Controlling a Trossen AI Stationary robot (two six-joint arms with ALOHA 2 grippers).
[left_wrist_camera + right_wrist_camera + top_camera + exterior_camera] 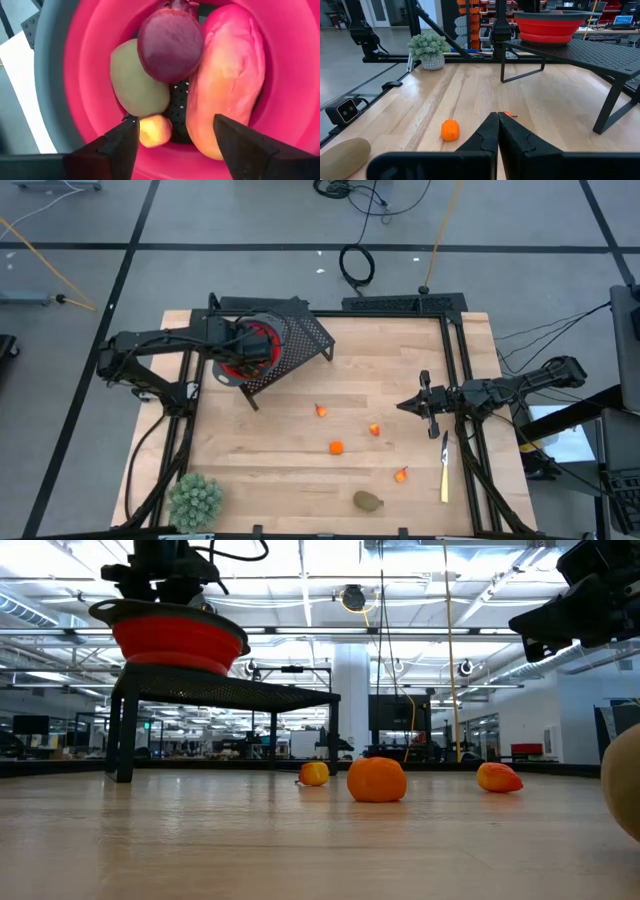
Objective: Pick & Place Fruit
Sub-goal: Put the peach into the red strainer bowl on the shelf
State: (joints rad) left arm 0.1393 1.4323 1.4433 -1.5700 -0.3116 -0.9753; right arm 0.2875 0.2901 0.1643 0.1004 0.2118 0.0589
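Fruit (227, 80) lies dropped in the red bowl (257, 338) upper left under the left pincer (175, 135), fingers apart, while the right pincer (425, 405) waits pressed together at right.

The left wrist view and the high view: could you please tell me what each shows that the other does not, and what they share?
Only the left wrist view shows the bowl's contents: a dark red ball, a brownish-green oval, a long red-orange piece and a small yellow-orange bit, with the open left tool above them.

Only the high view shows the fruit on the table: four orange bits and an oval, plus the plant, a yellow tool and the right tool.

Both show the red bowl.
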